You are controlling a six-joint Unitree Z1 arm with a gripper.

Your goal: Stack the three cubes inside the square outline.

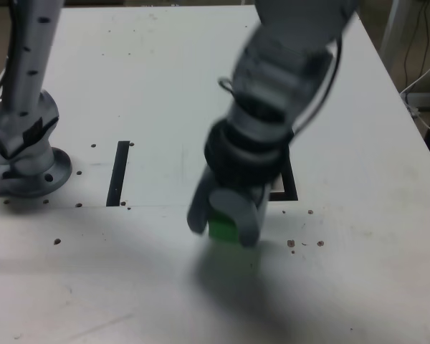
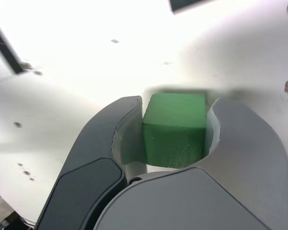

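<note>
Currently, my end effector (image 2: 178,101) pinches the green cube (image 2: 174,143); exterior view: black strip (image 1: 118,173) at its ten o'clock, arm (image 1: 276,89) partly hiding the square outline (image 1: 289,196) at two.

The arm (image 1: 274,79) comes in from the top of the exterior view, right of centre, and slants down toward that view's left. Its wrist section is blurred, with a dark band (image 1: 247,147) around it just above the claw (image 1: 221,219). The claw points downward over the tabletop (image 1: 129,287), its two fingers (image 2: 105,129) curved and grey. In the wrist view they bow outward and face each other, closed in on opposite sides of the green cube (image 2: 175,129), gripping it between their tips. A dark cable (image 1: 322,100) loops beside the wrist.
</note>
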